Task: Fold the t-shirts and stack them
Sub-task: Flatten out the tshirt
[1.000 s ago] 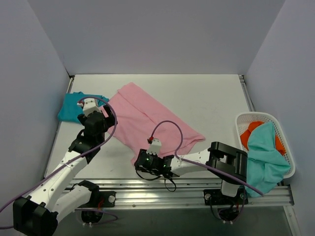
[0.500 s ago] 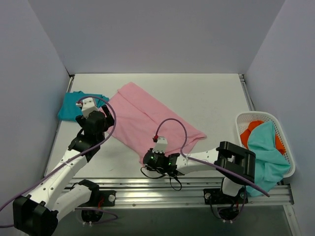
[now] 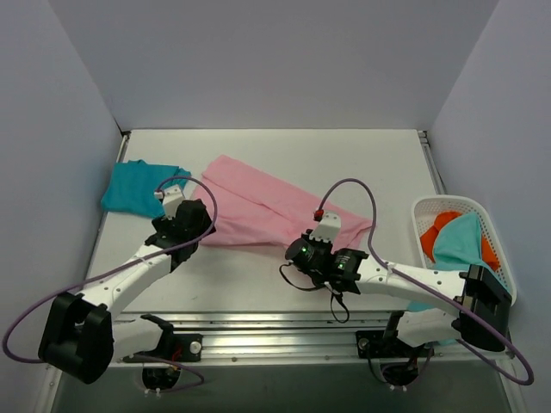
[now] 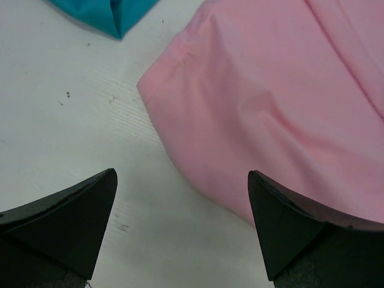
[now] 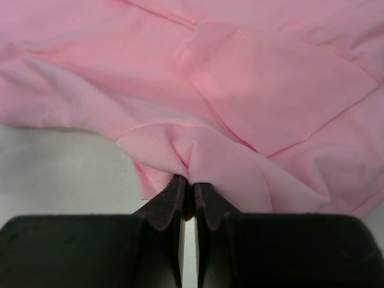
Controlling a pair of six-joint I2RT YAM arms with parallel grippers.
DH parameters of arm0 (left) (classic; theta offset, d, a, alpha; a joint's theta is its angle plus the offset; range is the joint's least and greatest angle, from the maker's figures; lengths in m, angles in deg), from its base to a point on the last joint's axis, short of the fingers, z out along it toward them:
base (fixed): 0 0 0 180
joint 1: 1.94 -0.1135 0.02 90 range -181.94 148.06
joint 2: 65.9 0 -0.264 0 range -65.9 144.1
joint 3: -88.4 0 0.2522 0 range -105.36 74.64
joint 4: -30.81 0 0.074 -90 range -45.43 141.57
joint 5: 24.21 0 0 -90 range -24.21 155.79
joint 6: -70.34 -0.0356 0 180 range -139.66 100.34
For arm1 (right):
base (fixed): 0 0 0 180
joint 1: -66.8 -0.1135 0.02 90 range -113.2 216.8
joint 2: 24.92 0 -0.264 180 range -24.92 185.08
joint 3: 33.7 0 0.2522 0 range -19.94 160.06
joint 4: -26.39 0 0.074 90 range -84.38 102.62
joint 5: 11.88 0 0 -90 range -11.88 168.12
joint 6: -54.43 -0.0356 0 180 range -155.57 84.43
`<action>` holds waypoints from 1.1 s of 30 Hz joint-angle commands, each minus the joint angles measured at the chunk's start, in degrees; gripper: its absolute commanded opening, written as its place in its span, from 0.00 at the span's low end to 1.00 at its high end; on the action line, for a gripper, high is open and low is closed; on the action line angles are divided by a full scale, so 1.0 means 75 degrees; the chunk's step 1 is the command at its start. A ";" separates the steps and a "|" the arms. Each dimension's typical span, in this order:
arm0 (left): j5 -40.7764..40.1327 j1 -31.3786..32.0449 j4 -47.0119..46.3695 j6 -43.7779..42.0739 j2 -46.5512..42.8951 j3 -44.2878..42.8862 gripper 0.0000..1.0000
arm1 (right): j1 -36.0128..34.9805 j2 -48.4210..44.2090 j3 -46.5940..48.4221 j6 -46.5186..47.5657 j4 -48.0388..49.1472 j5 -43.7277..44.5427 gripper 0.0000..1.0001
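Pink t-shirt [image 3: 258, 202] lies mid desk [image 3: 362, 159], long way running left to right. Right hand [image 5: 187, 193] pinched shut on its near hem. Left hand [image 4: 181, 175] wide open, holding nothing, right above shirt's left corner. Teal t-shirt [image 3: 138, 185] far left.

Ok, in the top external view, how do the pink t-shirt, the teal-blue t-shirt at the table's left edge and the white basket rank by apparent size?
Largest to smallest:
1. pink t-shirt, clearly the largest
2. white basket
3. teal-blue t-shirt, somewhat smaller than the basket
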 commanded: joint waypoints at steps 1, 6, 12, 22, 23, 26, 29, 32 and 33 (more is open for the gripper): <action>0.0437 0.0092 -0.0599 0.0629 0.0393 0.0315 1.00 | 0.0173 -0.0274 -0.0177 0.0009 -0.1028 0.0959 0.00; 0.0437 0.0279 -0.0693 0.1155 0.1190 0.0421 0.93 | 0.0607 -0.0299 -0.0283 0.0336 -0.0782 0.0855 0.00; -0.0066 0.0666 -0.0950 0.1812 0.1800 0.0585 0.92 | 0.0830 -0.0099 -0.0236 0.0501 -0.0700 0.0843 0.00; -0.0933 0.1065 -0.1127 0.2492 0.2492 0.0527 0.86 | 0.1158 -0.0322 -0.0412 0.0677 -0.0630 0.0703 0.00; -0.1027 0.1100 -0.1127 0.2539 0.2597 0.0469 0.82 | 0.1205 -0.0345 -0.0424 0.0677 -0.0641 0.0691 0.00; -0.1262 0.1135 -0.1115 0.2563 0.2855 0.0247 0.72 | 0.1264 -0.0451 -0.0459 0.0689 -0.0688 0.0679 0.00; -0.1531 0.1135 -0.1057 0.2551 0.3218 0.0012 0.65 | 0.1299 -0.0603 -0.0482 0.0712 -0.0770 0.0667 0.00; -0.1882 0.1194 -0.1114 0.2551 0.3382 -0.0176 0.50 | 0.1334 -0.0779 -0.0506 0.0724 -0.0841 0.0667 0.00; -0.1941 0.1205 -0.1196 0.2516 0.3406 -0.0200 0.47 | 0.1369 -0.0860 -0.0518 0.0724 -0.0864 0.0667 0.00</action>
